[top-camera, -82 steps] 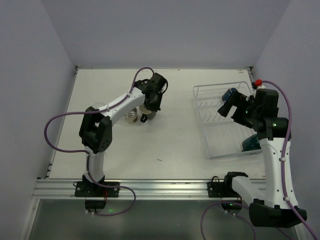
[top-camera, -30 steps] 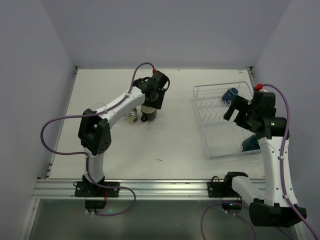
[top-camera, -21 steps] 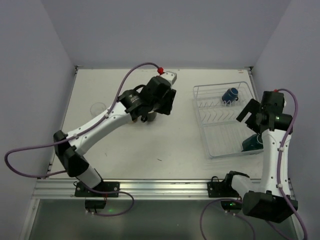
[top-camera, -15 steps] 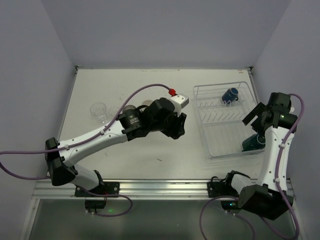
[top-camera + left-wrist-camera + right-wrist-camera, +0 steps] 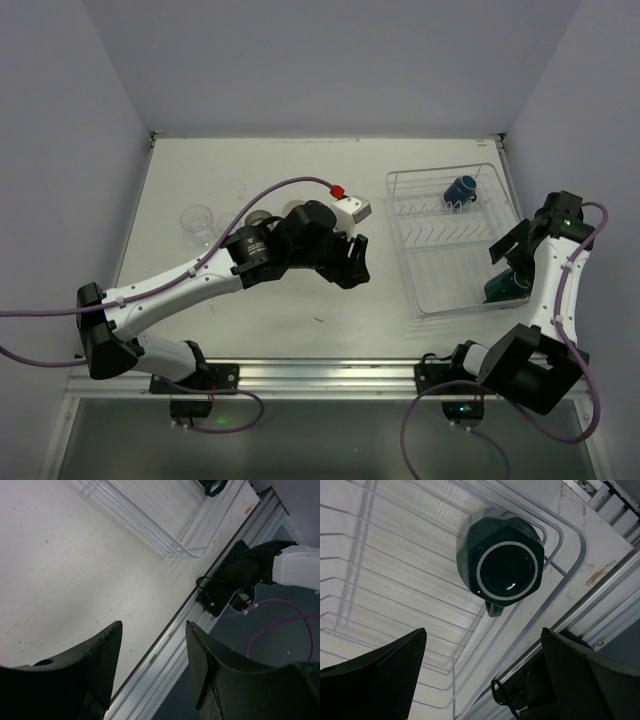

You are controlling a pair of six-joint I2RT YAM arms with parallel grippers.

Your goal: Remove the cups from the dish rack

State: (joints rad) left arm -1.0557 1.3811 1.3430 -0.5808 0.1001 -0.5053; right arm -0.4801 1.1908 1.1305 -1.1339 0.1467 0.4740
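The white wire dish rack (image 5: 408, 252) stands at the right of the table. A blue cup (image 5: 460, 189) lies at its far end and a dark teal mug (image 5: 505, 288) sits in its near right corner. My right gripper (image 5: 506, 248) hovers open above that mug (image 5: 502, 567), which stands with its bottom up, apart from the fingers (image 5: 380, 675). My left gripper (image 5: 350, 264) is open and empty over the bare table left of the rack. A clear glass (image 5: 197, 222) stands on the table at the left. Two more cups (image 5: 294, 208) show partly behind the left arm.
In the left wrist view, the rack's near corner (image 5: 165, 545) lies ahead, with the table's metal front rail (image 5: 165, 645) and the right arm's base (image 5: 235, 580) beyond it. Side walls close in the table on both sides.
My left arm has swung away from the cups at the back centre, right and nearer, toward the rack, its jaws much wider. My right gripper has shifted right, over the rack's near right corner.
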